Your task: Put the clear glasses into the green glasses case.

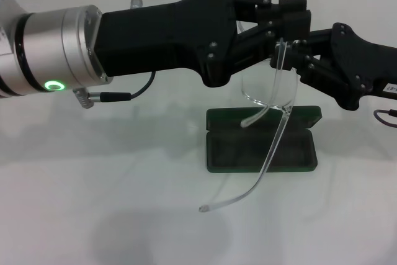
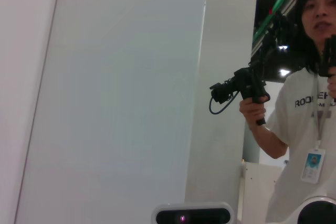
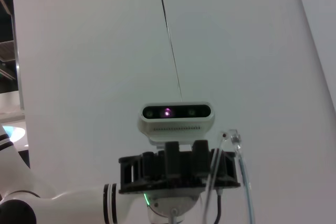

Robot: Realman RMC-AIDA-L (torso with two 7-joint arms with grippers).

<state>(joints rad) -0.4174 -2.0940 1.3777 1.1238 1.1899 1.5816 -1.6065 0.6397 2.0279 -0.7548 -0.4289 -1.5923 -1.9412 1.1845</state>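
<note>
Both claws met above the open case [image 1: 262, 139] on the white table [image 1: 124, 172], the left claw [image 1: 286, 12] and right claw [image 1: 298, 54] each clenched on the glasses [image 1: 268, 91], probably to steady the slippery clear plastic. One thin curved arm dangled toward the table.

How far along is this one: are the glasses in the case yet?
Not yet. Done: the case lies open on the table, and the glasses are lifted off it. In hand: both tools meet at the glasses above the case, the left tool from the left and the right tool from the right, one arm of the glasses hanging down. Left: lowering them into the case.
</note>
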